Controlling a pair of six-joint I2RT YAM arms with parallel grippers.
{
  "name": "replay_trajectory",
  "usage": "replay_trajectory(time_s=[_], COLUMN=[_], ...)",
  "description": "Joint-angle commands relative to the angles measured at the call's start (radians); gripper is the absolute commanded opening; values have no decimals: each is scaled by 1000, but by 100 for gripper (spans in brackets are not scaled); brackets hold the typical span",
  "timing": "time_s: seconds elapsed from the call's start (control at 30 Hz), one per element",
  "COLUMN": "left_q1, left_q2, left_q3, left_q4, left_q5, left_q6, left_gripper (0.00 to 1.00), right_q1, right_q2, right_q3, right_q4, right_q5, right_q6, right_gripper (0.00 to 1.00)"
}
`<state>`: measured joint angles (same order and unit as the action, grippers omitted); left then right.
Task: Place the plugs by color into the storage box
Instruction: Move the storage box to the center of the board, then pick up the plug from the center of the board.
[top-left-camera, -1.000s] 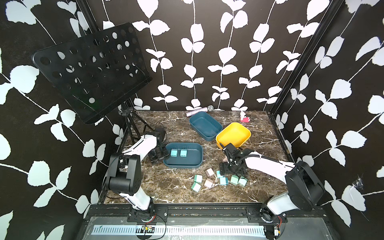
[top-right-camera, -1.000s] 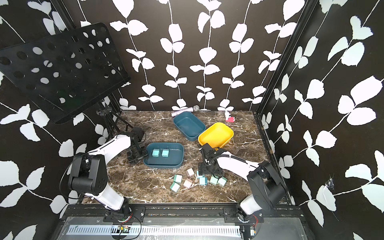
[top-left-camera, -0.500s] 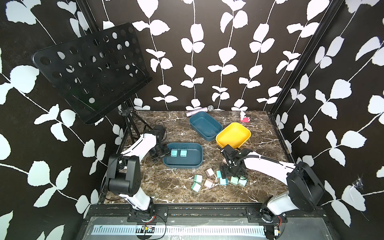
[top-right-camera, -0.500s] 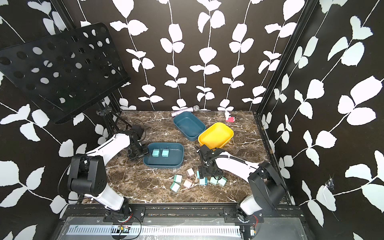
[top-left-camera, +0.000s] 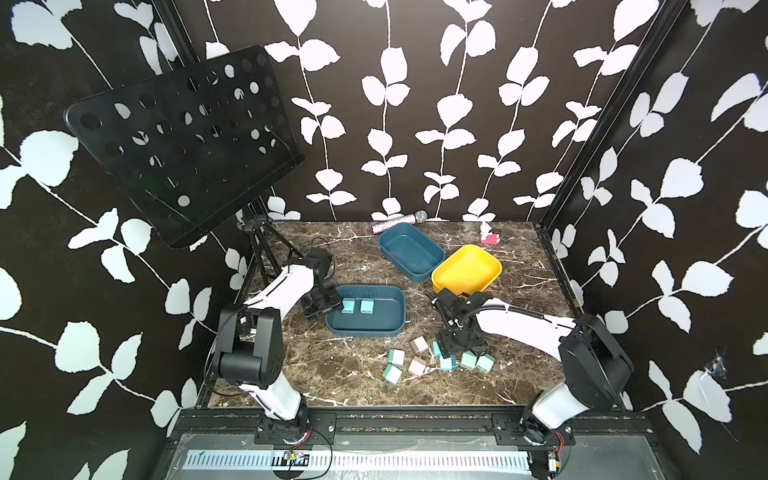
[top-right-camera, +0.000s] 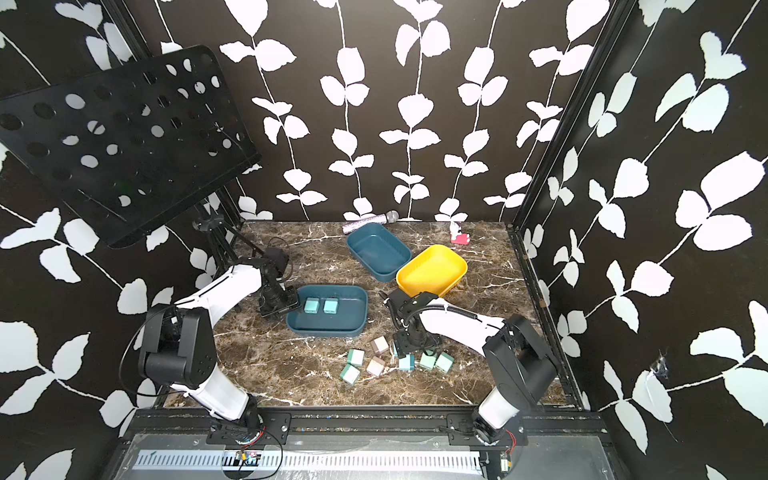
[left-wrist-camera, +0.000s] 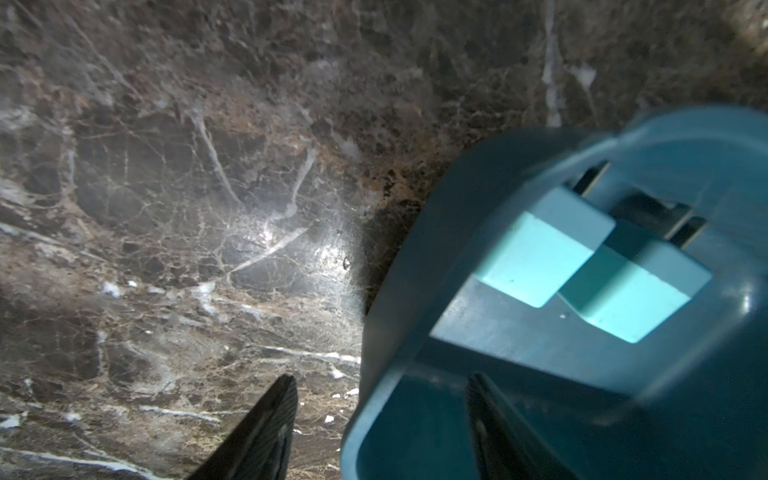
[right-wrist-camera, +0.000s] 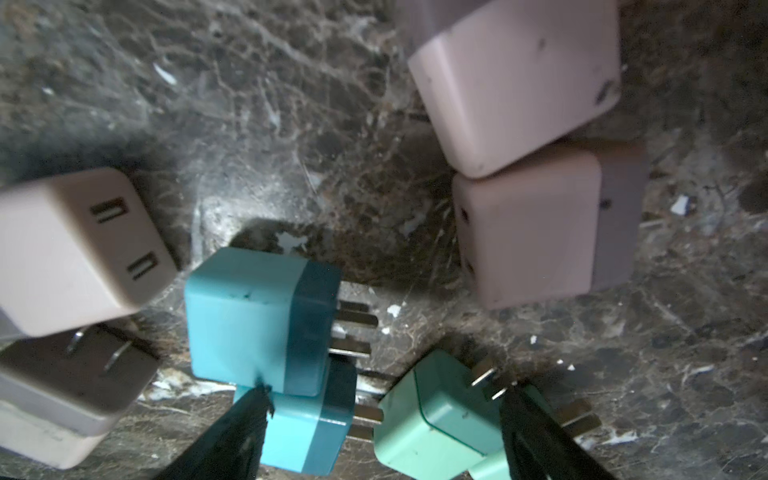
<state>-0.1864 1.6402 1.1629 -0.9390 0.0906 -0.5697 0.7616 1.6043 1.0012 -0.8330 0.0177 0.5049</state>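
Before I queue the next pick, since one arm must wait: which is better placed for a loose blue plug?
Right: its hand hangs open over the loose plugs, a light blue plug between its fingers; the left hand sits by the teal box.

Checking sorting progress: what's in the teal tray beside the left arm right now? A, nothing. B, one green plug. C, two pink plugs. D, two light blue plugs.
D: both top views and the left wrist view show two light blue plugs side by side in that teal tray.
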Motion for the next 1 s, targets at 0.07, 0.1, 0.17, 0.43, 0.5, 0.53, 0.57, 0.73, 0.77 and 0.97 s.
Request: replay_trajectory(time_s=[0.07, 0.1, 0.17, 0.43, 0.5, 0.53, 0.57, 0.73, 0.77, 0.97], left_q1=[0, 1, 1, 1, 0, 0, 1, 0, 1, -1], left_q2=[1, 1, 1, 3, 4, 4, 4, -12, -15, -31], left_q3=[29, 28, 31, 27, 26, 26, 24, -1, -7, -25], left_q4=[-22, -24, -26, -26, -26, -26, -26, -19, -20, -32], left_q5=[26, 27, 26, 34, 39, 42, 45, 50, 51, 40], left_q6=[17, 18, 21, 25, 26, 27, 27, 28, 31, 45], left_gripper=[66, 66, 66, 66, 66, 66, 66, 66, 66, 66], right_q1=[10, 10, 12, 12, 12, 12, 11, 9, 10, 10], right_q2=[61, 65, 68, 87, 99, 105, 110, 135, 132, 17], right_q3=[21, 25, 32, 92, 115, 127, 138, 194, 211, 252], right_q4=[-15, -15, -14, -60, -94, -110, -125, -176, -187, -110], right_q5=[53, 55, 62, 148, 189, 210, 230, 279, 269, 114], right_q6=[-15, -14, -14, -51, -55, -55, -50, -3, 14, 229], right_gripper=[83, 82, 82, 82, 82, 82, 83, 85, 85, 83])
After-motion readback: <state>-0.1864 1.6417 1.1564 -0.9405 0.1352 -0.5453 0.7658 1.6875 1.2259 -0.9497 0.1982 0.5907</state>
